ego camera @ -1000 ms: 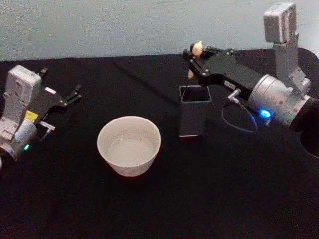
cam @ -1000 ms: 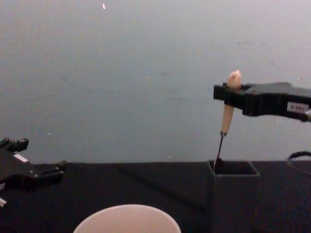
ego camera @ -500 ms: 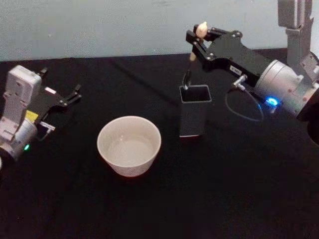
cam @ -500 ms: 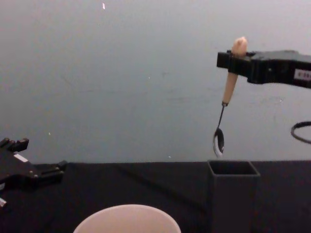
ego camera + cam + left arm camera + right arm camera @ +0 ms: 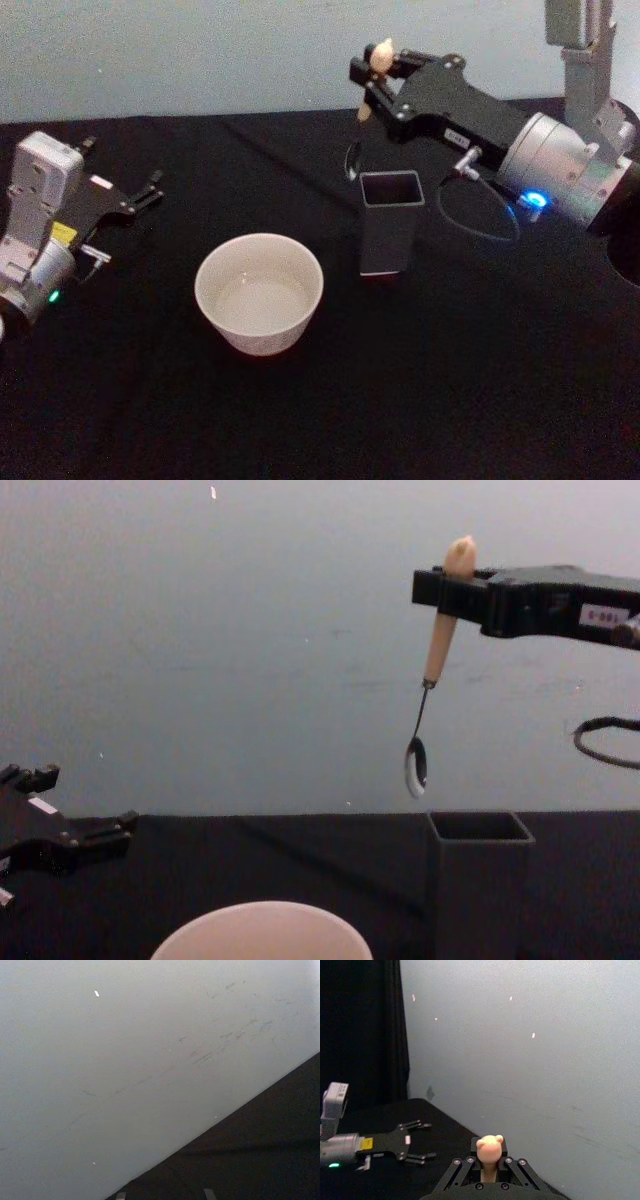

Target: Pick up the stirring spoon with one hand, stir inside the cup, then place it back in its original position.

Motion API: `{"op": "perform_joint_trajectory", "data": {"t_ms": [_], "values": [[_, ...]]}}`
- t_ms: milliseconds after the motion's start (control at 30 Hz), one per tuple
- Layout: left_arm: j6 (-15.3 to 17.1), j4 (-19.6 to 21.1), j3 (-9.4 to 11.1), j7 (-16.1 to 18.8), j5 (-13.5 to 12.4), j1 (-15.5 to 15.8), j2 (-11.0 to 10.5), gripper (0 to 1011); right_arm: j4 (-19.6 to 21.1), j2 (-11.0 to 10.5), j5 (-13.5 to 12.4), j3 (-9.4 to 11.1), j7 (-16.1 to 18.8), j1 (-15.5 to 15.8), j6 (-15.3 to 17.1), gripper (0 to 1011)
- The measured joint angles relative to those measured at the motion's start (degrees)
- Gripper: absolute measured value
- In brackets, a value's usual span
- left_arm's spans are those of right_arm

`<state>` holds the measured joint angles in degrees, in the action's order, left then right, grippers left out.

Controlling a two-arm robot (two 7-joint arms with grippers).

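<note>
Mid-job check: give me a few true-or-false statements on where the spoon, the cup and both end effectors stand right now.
1. The right end effector grips the stirring spoon by its pale handle. True.
2. The spoon's bowl sits down inside the dark holder. False: it hangs in the air above the holder's rim, a little to the cup's side.
3. The spoon is dipped in the cup. False: it is raised near the holder, not over the cup.
4. The left end effector is open at the table's left, apart from the cup. True.
</note>
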<state>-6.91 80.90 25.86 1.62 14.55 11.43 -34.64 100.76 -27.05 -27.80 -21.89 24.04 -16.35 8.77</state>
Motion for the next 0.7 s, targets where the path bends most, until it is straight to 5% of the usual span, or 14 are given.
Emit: {"op": "perform_joint_trajectory", "data": {"t_ms": [300,533,700], "values": [[0.0,0.0,0.0,0.0,0.0,0.0,0.0,1001,-0.8,-0.7,-1.1,-2.6,1.5,-0.8,1.0,173],[0.0,0.0,0.0,0.0,0.0,0.0,0.0,1001,-4.2,1.8,1.1,-6.3,1.3,-1.0,-1.1,173],[0.0,0.0,0.0,0.0,0.0,0.0,0.0,1001,-4.9,2.2,1.4,-6.8,1.3,-0.7,-1.6,173]]}}
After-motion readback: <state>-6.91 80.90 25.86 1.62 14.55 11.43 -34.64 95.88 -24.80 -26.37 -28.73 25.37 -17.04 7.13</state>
